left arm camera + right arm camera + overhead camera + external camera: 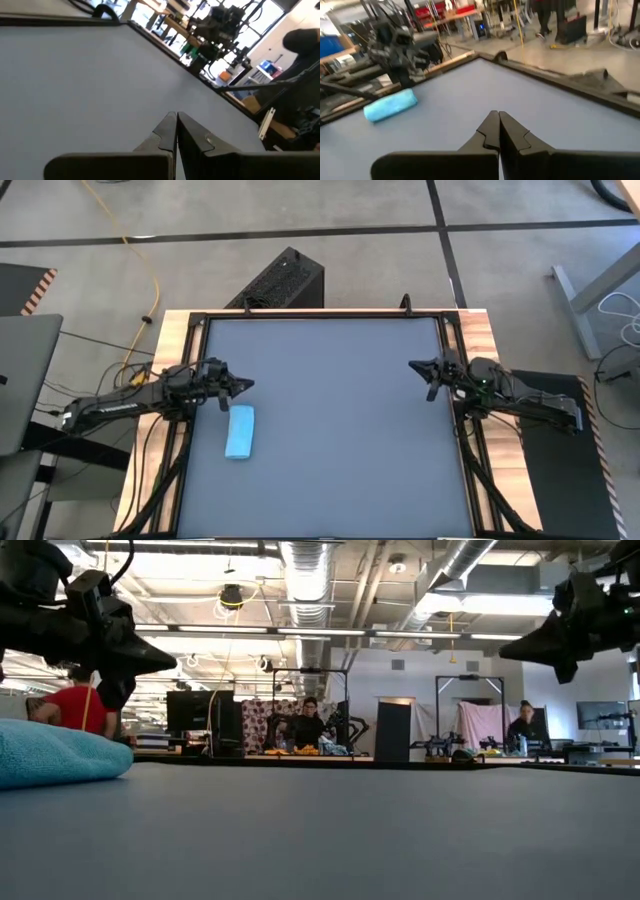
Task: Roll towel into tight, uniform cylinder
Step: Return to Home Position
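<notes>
Only the high view gives us the full layout. The towel (240, 432), rolled into a short tube, lies on the worktop (340, 450) near its left edge, approx mid-depth. It's just beside the left pincer (247, 386), not touching it. The right pincer (415, 366) hangs at the opposite edge, well apart from the roll.

The low view adds height info. The left pincer (168, 664) and right pincer (506, 648) both sit off the surface, w/ the towel (50, 752) lying flat below the left one.

The left wrist view shows no cloth, just bare worktop (100, 75) past its own pincer (175, 116). The right wrist view does catch the towel (390, 105), far across the worktop, next to the left arm (400, 40).

Axis: from above, the roll's long axis runs nearly parallel to the worktop's left edge, tilted a touch. One end points toward the left pincer.

Pincers: in both wrist views the fingers meet w/ only a hairline btwn them, gripping nothing. That goes for the right pincer (496, 114) too.

Hard to see: the low view cuts the roll off at the picture's edge, so only one rounded end shows. We can't tell how tight the wraps are.
</notes>
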### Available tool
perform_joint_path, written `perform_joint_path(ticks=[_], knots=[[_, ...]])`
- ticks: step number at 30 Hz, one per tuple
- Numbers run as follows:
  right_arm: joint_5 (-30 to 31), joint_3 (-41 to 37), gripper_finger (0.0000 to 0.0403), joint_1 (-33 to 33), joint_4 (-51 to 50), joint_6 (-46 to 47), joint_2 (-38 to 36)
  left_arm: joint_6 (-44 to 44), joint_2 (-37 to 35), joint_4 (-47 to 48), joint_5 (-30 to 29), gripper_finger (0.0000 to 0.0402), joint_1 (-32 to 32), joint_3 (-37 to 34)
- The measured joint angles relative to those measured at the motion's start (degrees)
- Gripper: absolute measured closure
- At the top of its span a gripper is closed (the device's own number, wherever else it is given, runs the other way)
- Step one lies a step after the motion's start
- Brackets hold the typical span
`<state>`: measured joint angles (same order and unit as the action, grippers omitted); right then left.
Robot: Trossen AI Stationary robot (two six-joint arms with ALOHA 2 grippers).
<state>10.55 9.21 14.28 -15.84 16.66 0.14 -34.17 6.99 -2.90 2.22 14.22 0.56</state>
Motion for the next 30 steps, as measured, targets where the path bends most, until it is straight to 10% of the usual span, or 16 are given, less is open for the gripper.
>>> perform_joint_path(ticks=[30], knots=[[0.0,-4.8,0.036,0.1,9.4,-5.1,0.2,11.0,0.1,1.4,-2.9,0.0401,0.0,-0.1]])
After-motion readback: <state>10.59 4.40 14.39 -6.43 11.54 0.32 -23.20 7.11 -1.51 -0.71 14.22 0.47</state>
